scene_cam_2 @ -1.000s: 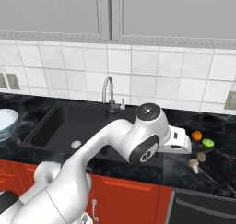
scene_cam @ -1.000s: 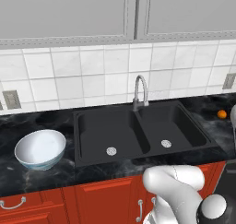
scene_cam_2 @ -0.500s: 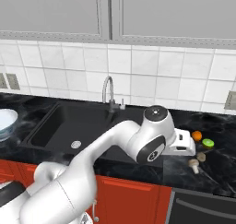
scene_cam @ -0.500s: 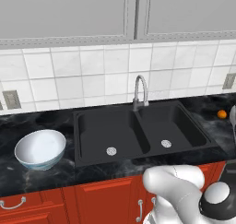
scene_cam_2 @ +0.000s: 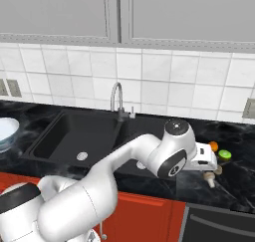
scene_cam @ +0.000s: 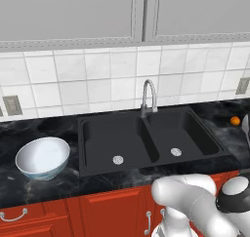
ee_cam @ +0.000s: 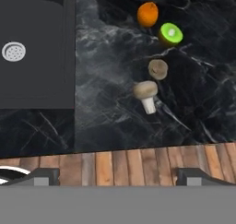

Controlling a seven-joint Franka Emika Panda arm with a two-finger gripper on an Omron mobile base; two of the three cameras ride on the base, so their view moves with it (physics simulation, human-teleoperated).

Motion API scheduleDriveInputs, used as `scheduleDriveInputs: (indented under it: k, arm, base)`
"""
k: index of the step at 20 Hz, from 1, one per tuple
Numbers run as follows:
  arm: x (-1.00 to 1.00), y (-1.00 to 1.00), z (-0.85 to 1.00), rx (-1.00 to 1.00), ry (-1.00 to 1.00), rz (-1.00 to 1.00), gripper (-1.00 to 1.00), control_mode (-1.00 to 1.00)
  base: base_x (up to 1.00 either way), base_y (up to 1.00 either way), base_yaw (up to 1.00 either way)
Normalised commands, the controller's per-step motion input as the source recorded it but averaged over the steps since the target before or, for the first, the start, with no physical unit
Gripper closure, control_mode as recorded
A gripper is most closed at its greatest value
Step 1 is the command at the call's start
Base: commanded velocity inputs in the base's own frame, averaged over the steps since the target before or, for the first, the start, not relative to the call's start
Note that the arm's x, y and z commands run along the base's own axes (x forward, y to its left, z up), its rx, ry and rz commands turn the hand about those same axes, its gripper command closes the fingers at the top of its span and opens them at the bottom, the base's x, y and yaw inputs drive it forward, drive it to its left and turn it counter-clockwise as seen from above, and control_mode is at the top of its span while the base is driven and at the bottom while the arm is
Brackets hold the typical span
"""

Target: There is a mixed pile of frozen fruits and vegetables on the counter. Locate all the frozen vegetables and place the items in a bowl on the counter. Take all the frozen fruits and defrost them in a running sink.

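My gripper (ee_cam: 118, 176) is open, its two fingertips (ee_cam: 42, 176) wide apart with nothing between them. It hovers over the black counter (ee_cam: 110, 103) right of the sink (ee_cam: 32, 71). Ahead lies the pile: two tan mushroom vegetables (ee_cam: 146, 94) (ee_cam: 158, 68), then an orange ball (ee_cam: 147, 14) and a halved green kiwi (ee_cam: 170, 34), the fruits. In the right base view the hand (scene_cam_2: 204, 159) hangs just left of the orange fruit (scene_cam_2: 213, 146), green fruit (scene_cam_2: 225, 155) and a mushroom (scene_cam_2: 209, 179). The white bowl (scene_cam: 43, 157) stands on the counter left of the sink (scene_cam: 146, 138).
A silver gooseneck faucet (scene_cam: 149, 97) rises behind the sink's divider. Each basin has a round drain (scene_cam: 117, 159). Tiled wall and grey upper cabinets close the back. Red cabinet fronts (scene_cam: 97, 211) run below the counter edge. My own arm (scene_cam_2: 134, 161) stretches across the sink's right basin.
The arm has swung a little further right and lower toward the pile. The fruits, mushrooms and bowl have not moved. The fingers stay apart.
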Motion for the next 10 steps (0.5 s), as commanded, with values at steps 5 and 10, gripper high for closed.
scheduleDriveInputs:
  k: [5,10]
  arm:
    - [0.21,-0.27,-0.15,0.0,0.05,0.0,-1.0,-1.0]
    - [0.33,-0.24,-0.2,0.0,0.0,0.02,-1.0,-1.0]
  base:
    - [0.0,0.0,0.0]
    - [0.0,0.0,0.0]
